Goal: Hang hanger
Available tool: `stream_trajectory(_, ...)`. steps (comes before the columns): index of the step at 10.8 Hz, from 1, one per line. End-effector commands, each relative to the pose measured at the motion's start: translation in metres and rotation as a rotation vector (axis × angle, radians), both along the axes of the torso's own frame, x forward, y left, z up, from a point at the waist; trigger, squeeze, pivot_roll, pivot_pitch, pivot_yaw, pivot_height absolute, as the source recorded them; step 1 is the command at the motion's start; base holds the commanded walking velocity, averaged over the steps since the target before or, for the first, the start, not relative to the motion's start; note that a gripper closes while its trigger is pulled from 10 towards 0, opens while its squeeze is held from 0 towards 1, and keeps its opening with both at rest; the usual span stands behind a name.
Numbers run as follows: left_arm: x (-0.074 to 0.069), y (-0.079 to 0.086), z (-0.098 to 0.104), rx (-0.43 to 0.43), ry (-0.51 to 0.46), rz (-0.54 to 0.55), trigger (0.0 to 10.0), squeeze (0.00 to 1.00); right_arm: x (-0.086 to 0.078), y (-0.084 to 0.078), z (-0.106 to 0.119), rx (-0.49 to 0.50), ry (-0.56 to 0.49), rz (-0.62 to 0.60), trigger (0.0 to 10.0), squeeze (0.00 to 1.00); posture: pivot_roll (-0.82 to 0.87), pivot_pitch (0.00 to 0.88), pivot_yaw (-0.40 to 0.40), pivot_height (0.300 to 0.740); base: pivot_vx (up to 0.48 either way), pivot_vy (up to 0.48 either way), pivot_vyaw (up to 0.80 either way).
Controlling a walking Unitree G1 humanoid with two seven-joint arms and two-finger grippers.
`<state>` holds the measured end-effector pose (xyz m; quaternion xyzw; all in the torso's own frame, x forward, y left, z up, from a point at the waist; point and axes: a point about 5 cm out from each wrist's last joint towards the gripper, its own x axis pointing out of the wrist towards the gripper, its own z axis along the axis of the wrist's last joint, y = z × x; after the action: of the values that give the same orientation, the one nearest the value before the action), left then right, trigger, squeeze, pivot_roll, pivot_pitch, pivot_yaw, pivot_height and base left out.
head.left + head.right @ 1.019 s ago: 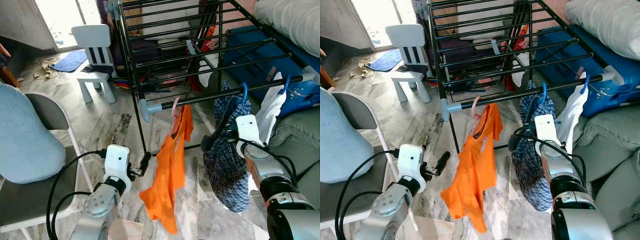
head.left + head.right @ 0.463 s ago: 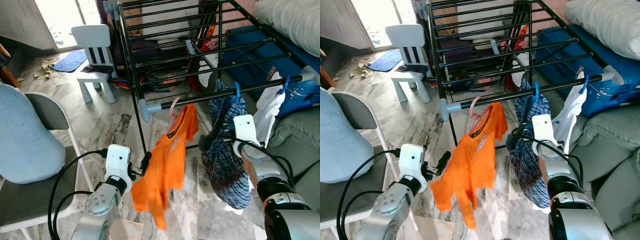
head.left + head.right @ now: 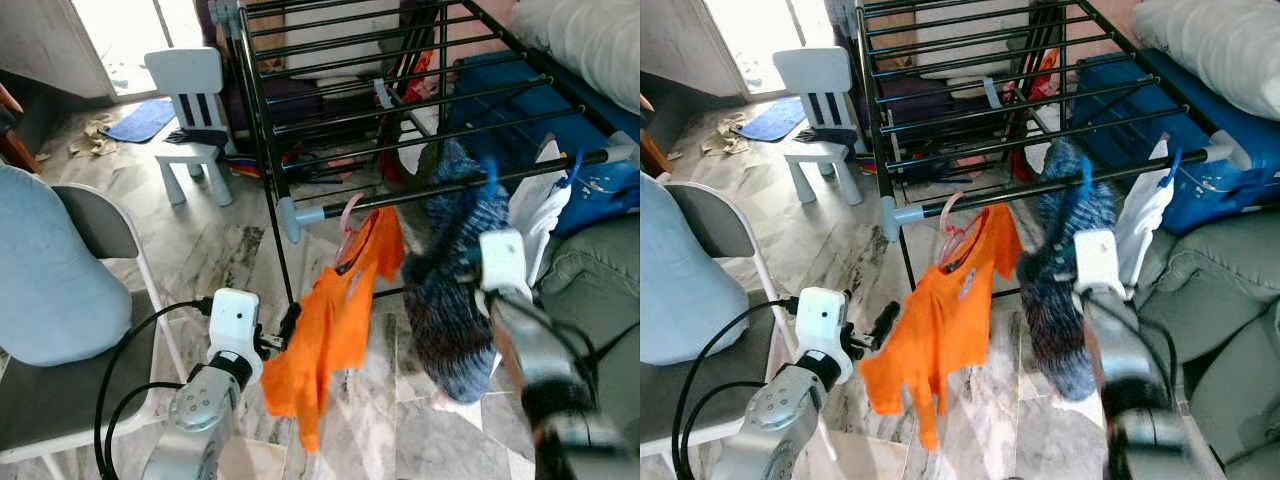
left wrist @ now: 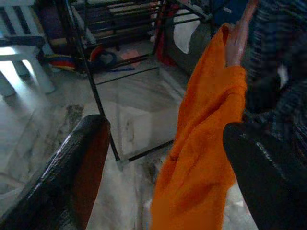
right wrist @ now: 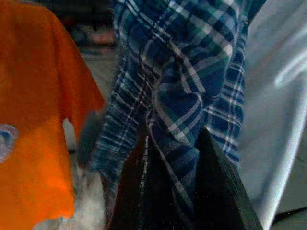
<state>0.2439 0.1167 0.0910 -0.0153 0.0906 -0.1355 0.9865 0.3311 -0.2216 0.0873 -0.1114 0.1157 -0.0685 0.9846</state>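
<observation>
The left gripper (image 4: 163, 158) is nearest, its fingers spread and empty, low beside the orange shirt (image 3: 335, 325). That shirt hangs on a pink hanger (image 3: 349, 213) from the drying rack's front rail (image 3: 400, 198). Further along the rail, the right gripper (image 5: 175, 184) pinches the plaid shirt (image 3: 455, 290), whose blue hanger (image 3: 487, 172) is held up at the rail. Beyond hangs a white garment (image 3: 535, 215).

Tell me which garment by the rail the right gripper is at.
The blue plaid shirt in the middle, between the orange shirt and white garment; right gripper is against it.
</observation>
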Motion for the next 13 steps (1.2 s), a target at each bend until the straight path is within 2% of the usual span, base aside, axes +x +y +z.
stream_trajectory(1, 0.005, 0.013, 0.002, 0.017, -0.016, 0.072, 10.0, 0.0, -0.011, 0.013, 0.001, 0.033, -0.033, 0.029, 0.7, 0.0, -0.14, 0.022, 0.054, 0.74, 0.0, 0.0, 0.0)
stream_trajectory(2, 0.006, 0.017, 0.003, 0.013, -0.016, 0.1, 10.0, 0.0, -0.027, 0.022, -0.002, 0.06, -0.04, 0.038, 4.3, 0.0, -0.14, 0.025, 0.053, 0.74, 0.0, 0.0, 0.0)
stream_trajectory(3, 0.005, 0.017, 0.003, 0.015, -0.017, 0.103, 10.0, 0.0, -0.034, 0.026, -0.002, 0.082, -0.039, 0.038, 6.2, 0.0, -0.14, 0.03, 0.055, 0.74, 0.0, 0.0, 0.0)
stream_trajectory(4, 0.006, 0.016, 0.004, 0.028, -0.021, 0.099, 10.0, 0.0, -0.048, 0.034, -0.005, 0.13, 0.015, 0.045, 10.0, 0.0, -0.14, 0.037, 0.061, 0.74, 0.0, 0.0, 0.0)
stream_trajectory(6, 0.008, 0.013, 0.004, 0.021, -0.02, 0.089, 10.0, 0.0, -0.055, 0.034, -0.005, 0.155, 0.054, 0.026, 10.0, 0.0, -0.15, 0.046, 0.065, 0.74, 0.0, 0.0, 0.0)
stream_trajectory(9, 0.008, 0.012, 0.004, 0.028, -0.02, 0.086, 10.0, 0.0, -0.051, 0.035, -0.001, 0.164, 0.079, 0.028, 10.0, 0.0, -0.14, 0.049, 0.057, 0.74, 0.0, 0.0, 0.0)
stream_trajectory(13, 0.007, 0.012, 0.004, 0.027, -0.015, 0.086, 10.0, 0.0, -0.049, 0.041, -0.001, 0.173, 0.1, 0.046, 10.0, 0.0, -0.14, 0.052, 0.056, 0.74, -0.273, 0.0, 0.0)
